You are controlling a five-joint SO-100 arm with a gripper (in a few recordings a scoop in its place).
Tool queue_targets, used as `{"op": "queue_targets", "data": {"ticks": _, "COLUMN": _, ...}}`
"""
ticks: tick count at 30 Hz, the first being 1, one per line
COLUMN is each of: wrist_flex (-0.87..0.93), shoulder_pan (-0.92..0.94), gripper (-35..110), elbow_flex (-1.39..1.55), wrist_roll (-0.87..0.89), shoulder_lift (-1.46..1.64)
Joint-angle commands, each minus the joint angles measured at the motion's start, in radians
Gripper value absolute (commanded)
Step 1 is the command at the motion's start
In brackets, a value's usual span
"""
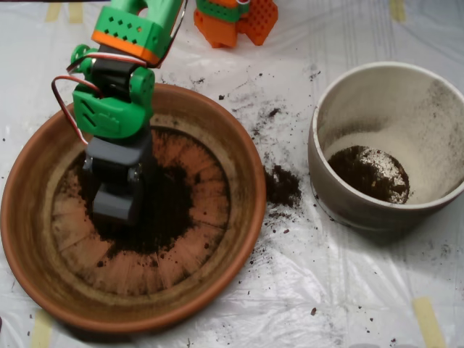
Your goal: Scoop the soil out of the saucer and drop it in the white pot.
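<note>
- Looking down from above, we see a wide terracotta saucer (pixel 217 156) filling the left half of the view, sitting on a surface (pixel 348 290) covered in crinkled clear plastic.
- Dark soil (pixel 170 210) lies in a patch at the middle of the saucer's ridged floor, thinning toward the edges so the orange ridges show through.
- Our green and orange arm (pixel 116 94) reaches in from the top left, and its grey claw (pixel 116 199) points down into the saucer, its tip resting in the left part of the soil patch.
- We cannot tell from this angle whether the claw's two halves are together or apart.
- A cream-white pot (pixel 341 196) stands at the right, well apart from the claw, with a small heap of dark soil, flecked with white, at its bottom.
- Between saucer and pot, a spilled clump (pixel 281 185) of soil and scattered crumbs lie on the plastic.
</note>
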Motion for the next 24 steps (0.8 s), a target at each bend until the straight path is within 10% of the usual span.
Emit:
{"op": "queue_targets", "data": {"ticks": 1, "wrist_flex": -0.077, "shoulder_pan": 0.002, "gripper": 0, "elbow_flex": 0.054, "wrist_roll": -0.034, "shoulder_lift": 0.130}}
{"op": "queue_targets", "data": {"ticks": 11, "wrist_flex": -0.426, "shoulder_pan": -0.029, "gripper": -1, "elbow_flex": 0.457, "wrist_roll": -0.012, "shoulder_lift": 0.518}}
{"op": "queue_targets", "data": {"ticks": 24, "wrist_flex": -0.296, "shoulder_pan": -0.156, "gripper": -1, "elbow_flex": 0.500, "wrist_roll": 0.051, "shoulder_lift": 0.839}}
